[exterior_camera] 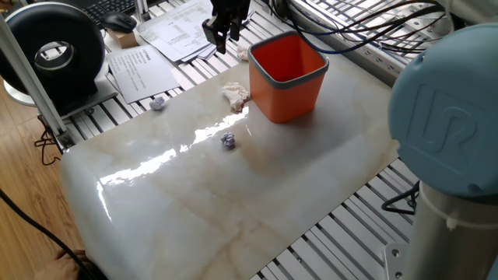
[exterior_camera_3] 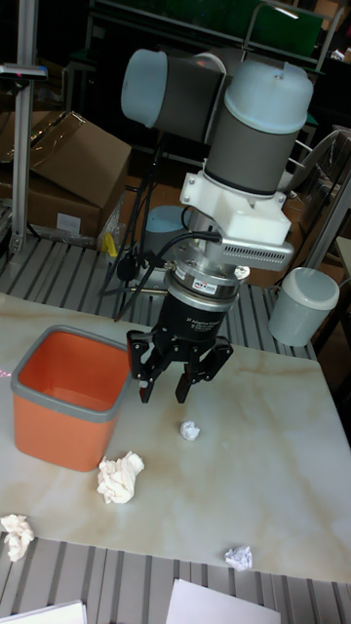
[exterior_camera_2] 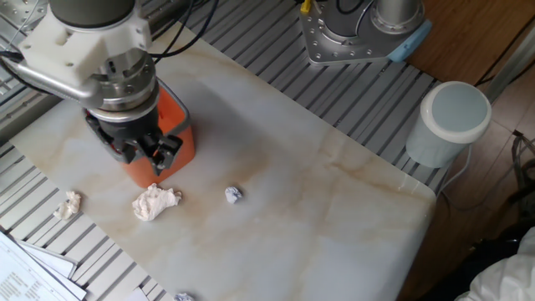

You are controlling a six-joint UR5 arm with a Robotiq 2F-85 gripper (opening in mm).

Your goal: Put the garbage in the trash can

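The tool [exterior_camera_3: 181, 373] is hanging empty, fingers apart, beside the trash can [exterior_camera_3: 66, 395]; if it dropped toward the tissue wad [exterior_camera_3: 119, 477], it would risk clipping that rim.

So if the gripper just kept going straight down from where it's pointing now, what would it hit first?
Probably the cream tissue wad or the bare marble tabletop beside the orange trash can. The gripper, jaws open, hangs empty; depth is unclear, so this is uncertain.
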